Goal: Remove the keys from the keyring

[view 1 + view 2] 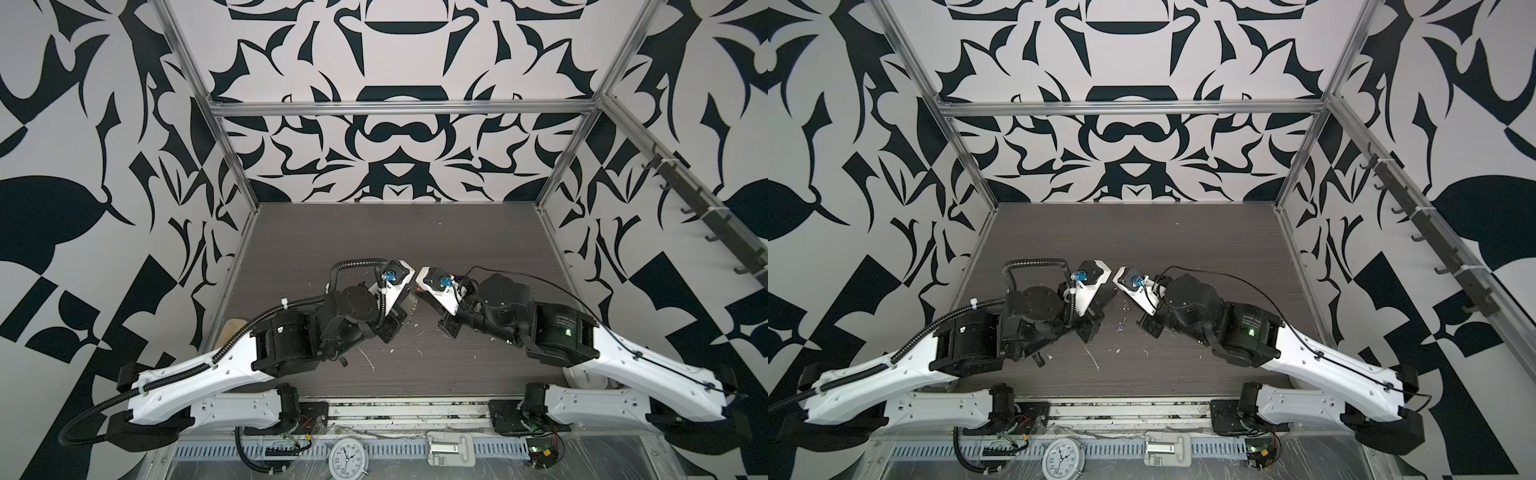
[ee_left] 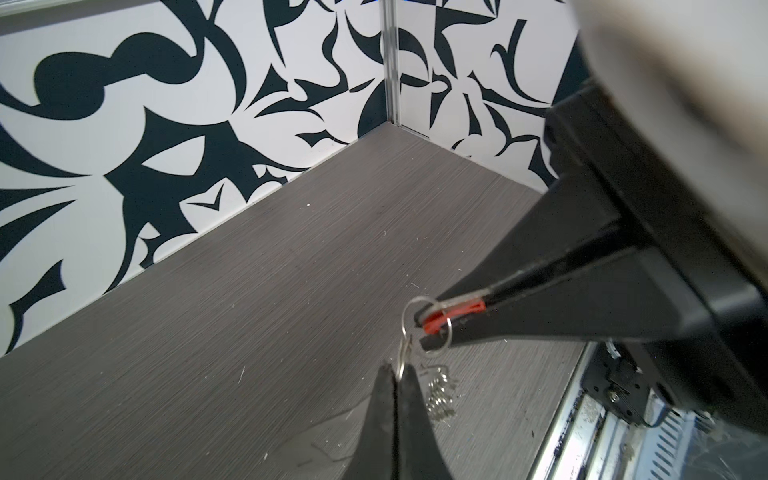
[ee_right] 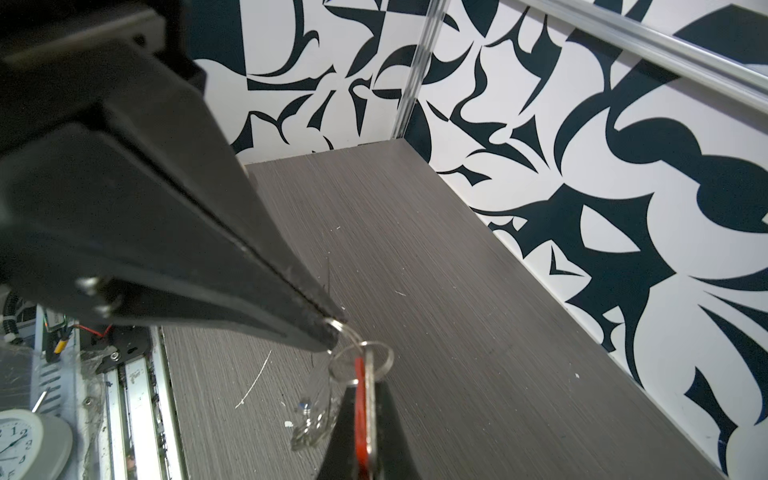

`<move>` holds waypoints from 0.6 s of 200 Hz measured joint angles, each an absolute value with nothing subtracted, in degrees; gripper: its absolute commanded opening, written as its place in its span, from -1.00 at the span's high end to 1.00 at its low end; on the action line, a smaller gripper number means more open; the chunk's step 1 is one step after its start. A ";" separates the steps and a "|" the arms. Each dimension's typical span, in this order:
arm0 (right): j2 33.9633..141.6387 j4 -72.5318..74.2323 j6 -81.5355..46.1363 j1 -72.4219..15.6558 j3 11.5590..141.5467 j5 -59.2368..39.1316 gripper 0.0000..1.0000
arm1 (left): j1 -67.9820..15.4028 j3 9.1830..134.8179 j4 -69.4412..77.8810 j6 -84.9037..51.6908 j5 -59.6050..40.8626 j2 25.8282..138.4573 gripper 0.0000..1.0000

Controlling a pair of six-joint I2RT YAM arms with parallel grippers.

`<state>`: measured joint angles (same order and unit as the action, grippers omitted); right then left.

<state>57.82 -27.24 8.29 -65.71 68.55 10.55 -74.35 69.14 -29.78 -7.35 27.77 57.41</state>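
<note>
We see the red tag [image 2: 455, 314] clamped edge-on between the closed fingers of the right gripper [image 2: 424, 331]. Its long axis runs along those fingers, and its ringed end pokes out past the tips toward the left gripper [image 2: 394, 372]. A larger ring [image 2: 444, 337] passes through that end. From it a small silvery key [image 2: 406, 348] hangs down to a small ring [image 2: 401, 369], which the left gripper's jaws pinch shut at their very tips. The whole string sits well above the table [image 2: 270, 299], near the middle and toward its front.

Beneath it the keyring [image 2: 441, 395] hangs in the air. We make out only a cluster of its little rings, and we cannot tell if the string still joins it.

The table is dark grey with a fine grain, flecked with white scratches. Black-and-white patterned walls [image 2: 124, 124] enclose it, meeting at an aluminium frame post [image 2: 390, 62]. A beige wooden board [image 1: 231, 330] shows under the left arm, and a clock [image 1: 348, 457] lies at the front edge.
</note>
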 measured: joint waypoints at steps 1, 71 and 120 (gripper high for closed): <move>57.84 -27.31 8.34 -65.71 68.64 10.46 1.00 | -74.30 69.12 -29.74 -7.33 27.62 57.39 1.00; 58.26 -35.00 15.20 -65.71 73.82 5.17 1.00 | -70.87 67.13 -28.03 -5.06 14.83 54.17 1.00; 61.17 -37.50 16.40 -65.58 77.19 5.23 1.00 | -70.26 67.16 -27.46 -5.04 15.42 54.85 1.00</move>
<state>61.17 -37.50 16.40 -65.58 77.19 5.23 -70.26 67.16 -27.46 -5.04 15.42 54.85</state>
